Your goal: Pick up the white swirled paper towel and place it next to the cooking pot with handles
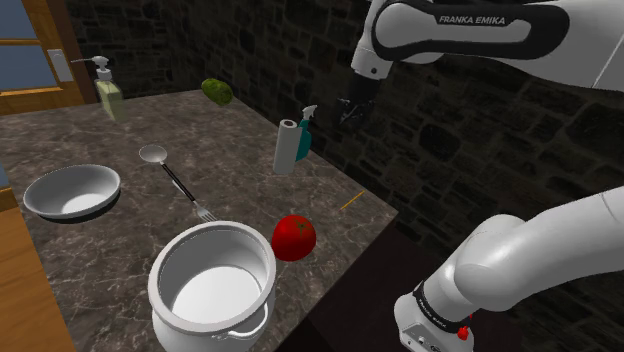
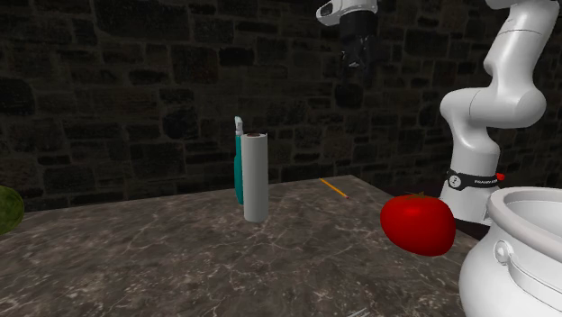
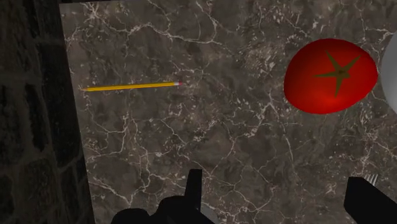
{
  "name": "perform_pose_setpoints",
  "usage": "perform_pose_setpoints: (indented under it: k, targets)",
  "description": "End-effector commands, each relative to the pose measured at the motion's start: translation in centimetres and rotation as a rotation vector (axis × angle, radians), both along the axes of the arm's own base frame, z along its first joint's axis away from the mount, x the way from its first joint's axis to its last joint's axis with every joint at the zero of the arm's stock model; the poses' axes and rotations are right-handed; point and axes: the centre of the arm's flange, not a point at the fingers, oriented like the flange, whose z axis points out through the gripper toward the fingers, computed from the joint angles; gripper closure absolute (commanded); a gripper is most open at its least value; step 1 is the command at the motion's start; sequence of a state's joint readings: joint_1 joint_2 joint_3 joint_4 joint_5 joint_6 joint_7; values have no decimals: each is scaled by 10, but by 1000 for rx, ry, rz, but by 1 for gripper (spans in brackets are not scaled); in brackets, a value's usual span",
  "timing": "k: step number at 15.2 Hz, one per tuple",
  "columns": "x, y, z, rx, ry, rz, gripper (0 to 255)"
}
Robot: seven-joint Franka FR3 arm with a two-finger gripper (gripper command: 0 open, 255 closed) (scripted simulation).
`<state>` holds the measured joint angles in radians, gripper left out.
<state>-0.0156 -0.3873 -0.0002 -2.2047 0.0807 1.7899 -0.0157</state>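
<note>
The all-black two-finger end effector [image 3: 280,198] hangs well above the dark veined marble counter [image 3: 191,133] with its fingers spread apart and nothing between them. In the wrist view it looks down on bare stone, with a thin yellow pencil [image 3: 130,86] lying near the counter's edge and a glossy red tomato [image 3: 331,75] off to the other side. The task's object, the white paper towel roll [image 1: 287,146], stands upright on the counter, untouched and well below the end effector. It sits just in front of a teal spray bottle [image 1: 305,128] in the second exterior view. The large white cooking pot with side handles [image 1: 213,285] stands at the near end of the counter in the shoulder view, close beside the tomato and well apart from the roll. As far as can be judged, the task is at its start: the roll is not yet grasped, so the descent, grip, carry and placing beside the pot all remain. The pot's interior shows plain and empty. Further along, a shallow white bowl [image 1: 72,192] also holds nothing, and a metal ladle [image 1: 153,154] lies on the counter between the bowl and the roll.
</note>
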Motion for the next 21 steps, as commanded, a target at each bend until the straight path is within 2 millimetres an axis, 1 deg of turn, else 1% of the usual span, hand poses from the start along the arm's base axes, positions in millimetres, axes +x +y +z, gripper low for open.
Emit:
perform_pose_setpoints:
  k: [1, 17, 18, 21]
  targets:
    - [25, -4, -10, -4, -3, -1, 0]
    - [217, -19, -89, -33, -20, -11, 0]
    - [218, -20, -90, -33, -20, -11, 0]
    - [218, -19, -106, -33, -20, -11, 0]
